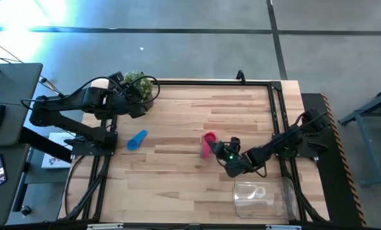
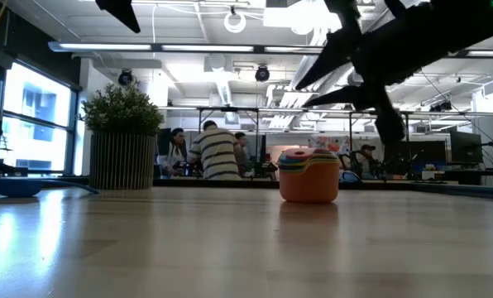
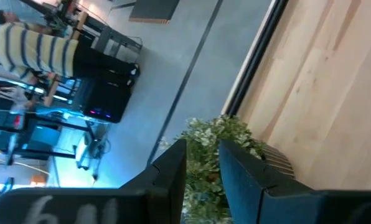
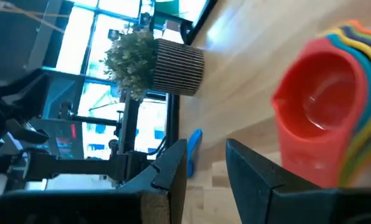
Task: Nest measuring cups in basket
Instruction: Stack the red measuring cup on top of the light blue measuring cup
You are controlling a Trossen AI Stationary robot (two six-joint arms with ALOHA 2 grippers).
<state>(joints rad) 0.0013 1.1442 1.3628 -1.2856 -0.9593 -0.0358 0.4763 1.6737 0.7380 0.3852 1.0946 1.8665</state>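
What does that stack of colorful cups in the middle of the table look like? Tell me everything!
The stack of cups is a nest of plastic measuring cups, one inside another. The biggest, outer one is red-orange; thin rims in yellow, green, blue and pink peek out along its edge. In the low view it stands on the wooden table, mouth up. The right gripper hovers close beside it, fingers slightly apart, not holding it. The clear basket sits apart, near the table's front edge.
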